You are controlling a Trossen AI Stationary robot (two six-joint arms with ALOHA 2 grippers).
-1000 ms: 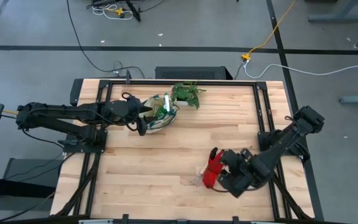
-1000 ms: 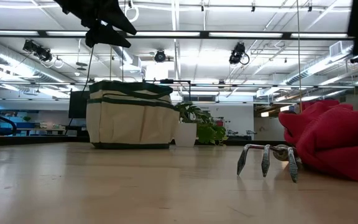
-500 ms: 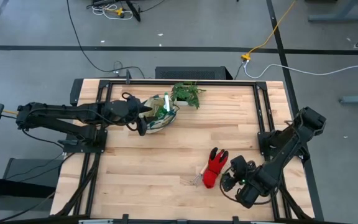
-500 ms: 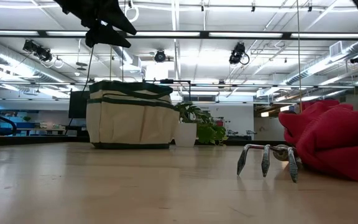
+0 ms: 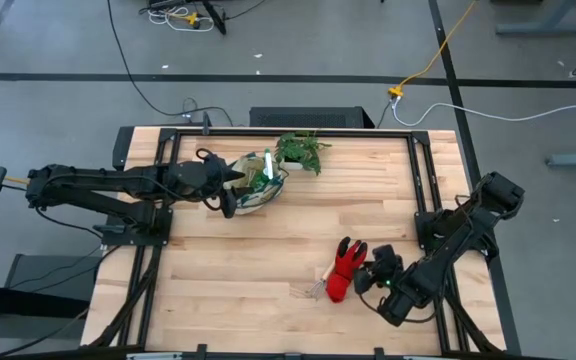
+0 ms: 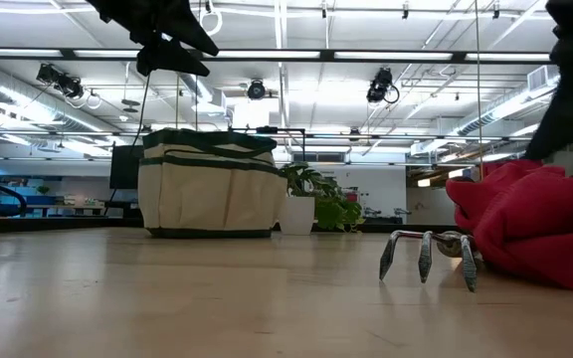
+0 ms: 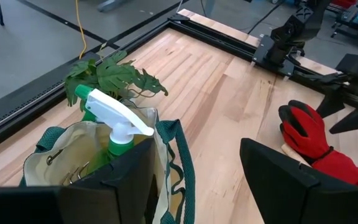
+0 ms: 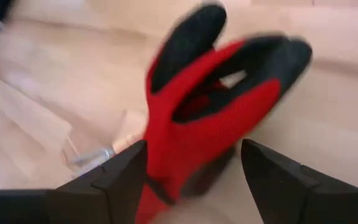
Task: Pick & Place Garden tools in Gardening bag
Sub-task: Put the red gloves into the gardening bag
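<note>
Just ahead of our right gripper [image 5: 371,281], the red-and-black gloves [image 5: 347,268] lie flat on the tabletop [image 5: 268,260], their long axis running from the cuffs on the near side to fingertips pointing toward the far edge. Our right gripper hangs with its fingers [image 8: 120,177] spread wide and empty, the gloves showing between them in the right wrist view. Beside the gloves, on the side away from this gripper, lies the little hand rake [image 5: 320,283]; its tines [image 6: 424,257] curve down onto the wood at the near end and its pale handle slips under the gloves, so the gloves partly cover it.

Under our left gripper [image 5: 230,190] sits the gardening bag [image 5: 258,186], cream with green trim, mouth open upward. The green spray bottle [image 7: 114,124] stands upright inside it, green nozzle pointing toward the far edge of the tabletop. Our left gripper hovers at the bag's rim with its fingers [image 7: 123,180] parted and holding nothing. Just beyond the bag stands the leafy potted plant [image 5: 302,151], close against it.

Compared with half a second ago, our right gripper has turned and come down lower beside the gloves; the left arm, bag, gloves and rake have not shifted.
</note>
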